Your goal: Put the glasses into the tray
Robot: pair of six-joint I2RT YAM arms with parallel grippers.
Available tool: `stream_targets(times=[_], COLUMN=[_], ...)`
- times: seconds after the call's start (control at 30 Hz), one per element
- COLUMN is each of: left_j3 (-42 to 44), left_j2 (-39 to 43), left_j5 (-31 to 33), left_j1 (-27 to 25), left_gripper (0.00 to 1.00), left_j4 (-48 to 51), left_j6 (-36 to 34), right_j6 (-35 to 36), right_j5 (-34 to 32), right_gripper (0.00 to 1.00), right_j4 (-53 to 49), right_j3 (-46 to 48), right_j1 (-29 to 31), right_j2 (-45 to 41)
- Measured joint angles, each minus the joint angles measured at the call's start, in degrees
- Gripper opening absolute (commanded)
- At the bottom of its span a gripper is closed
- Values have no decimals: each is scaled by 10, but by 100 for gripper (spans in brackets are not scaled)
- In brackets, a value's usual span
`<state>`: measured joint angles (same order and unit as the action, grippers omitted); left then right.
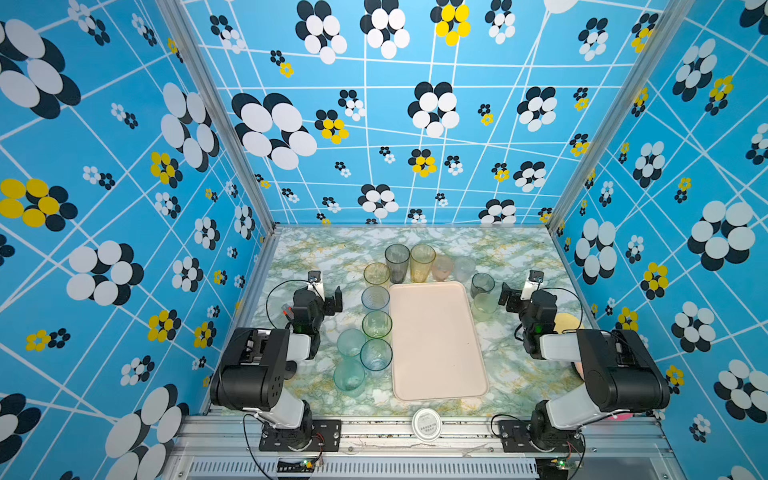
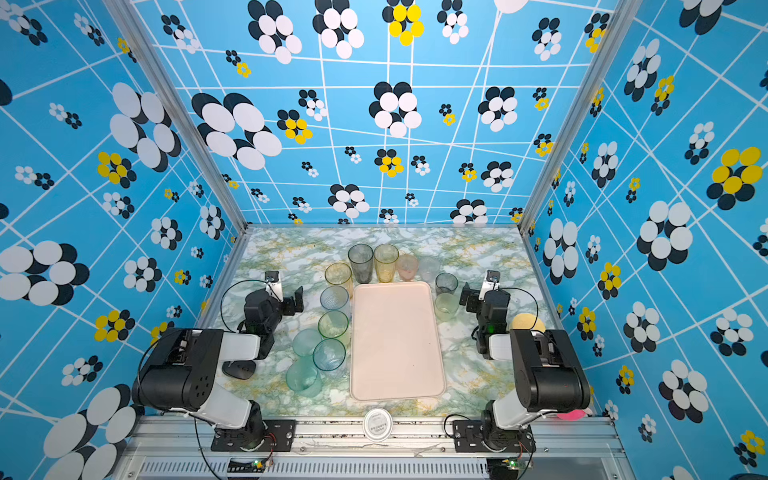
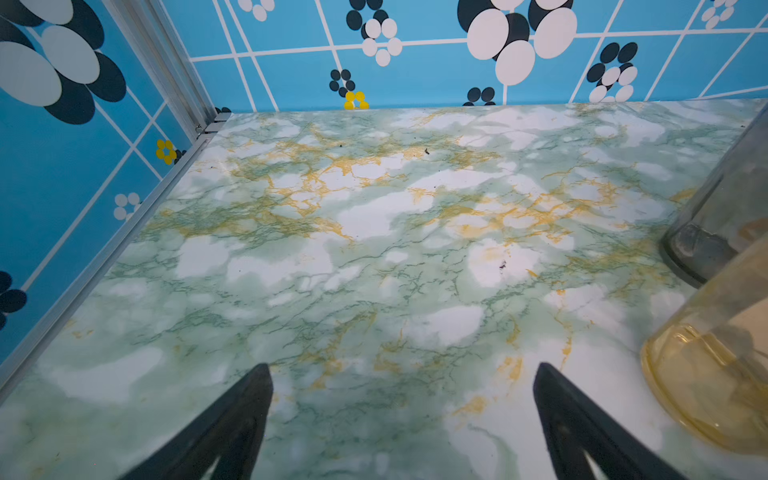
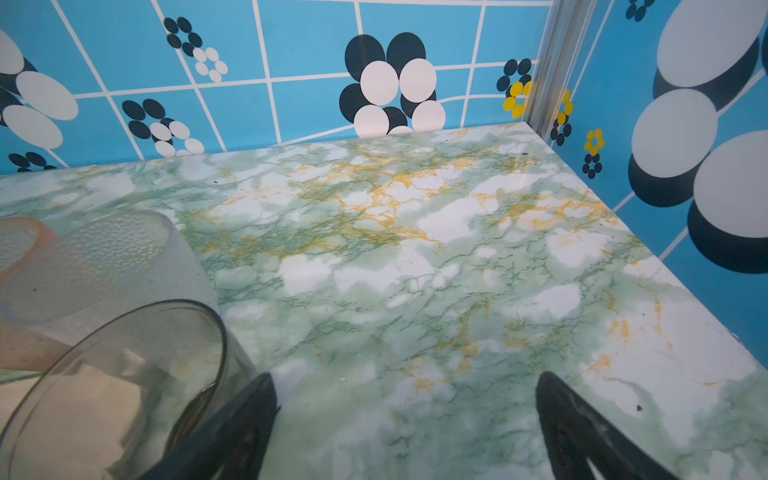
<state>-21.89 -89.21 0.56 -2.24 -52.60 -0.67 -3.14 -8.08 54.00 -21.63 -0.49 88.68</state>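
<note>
1. Closest to the lens, the round white lid [image 1: 426,424] lies on the front rail, at 6 o'clock from the tray [image 1: 436,345]; it is no concern of mine.
2. All the glasses [image 1: 376,324] stand upright on the desk [image 1: 316,257] around the tray: a column from 8 to 10 o'clock, a row at 12, a pair at 2. None is in the tray yet.
3. As I judge it, the step in hand is the first pick. I would take the smoky grey glass [image 4: 124,374], close on it gently, lift it clear of its neighbours and the tray's rim, and set it upright in a tray corner.
4. My right gripper [image 4: 405,378] gapes fully and holds nothing. One finger is just beside that grey glass; I cannot tell whether it touches.
5. My left gripper [image 3: 403,372] is equally wide and empty, over bare desk, with an amber glass [image 3: 706,374] near.
</note>
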Motion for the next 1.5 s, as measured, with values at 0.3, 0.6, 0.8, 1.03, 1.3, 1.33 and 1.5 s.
stream_targets(times=[0.3, 0.6, 0.8, 1.03, 1.3, 1.33, 1.5], left_j3=[0, 0, 0, 0, 0, 0, 0], left_j2=[0, 0, 0, 0, 0, 0, 0], left_j5=[0, -4, -11, -14, -17, -17, -19], left_j1=[0, 1, 4, 5, 7, 7, 8], left_gripper=[99, 99, 99, 78, 62, 61, 54], left_j4=[0, 6, 10, 12, 14, 14, 15], left_j6=[0, 0, 0, 0, 0, 0, 2], right_j6=[0, 0, 0, 0, 7, 5, -6], right_j5=[0, 0, 0, 0, 0, -2, -24], right_gripper=[99, 99, 99, 96, 68, 66, 60], right_j4=[0, 0, 0, 0, 0, 0, -44], right_j3=[0, 0, 0, 0, 0, 0, 0], right_j1=[0, 0, 0, 0, 0, 0, 0], right_j2=[0, 0, 0, 0, 0, 0, -30])
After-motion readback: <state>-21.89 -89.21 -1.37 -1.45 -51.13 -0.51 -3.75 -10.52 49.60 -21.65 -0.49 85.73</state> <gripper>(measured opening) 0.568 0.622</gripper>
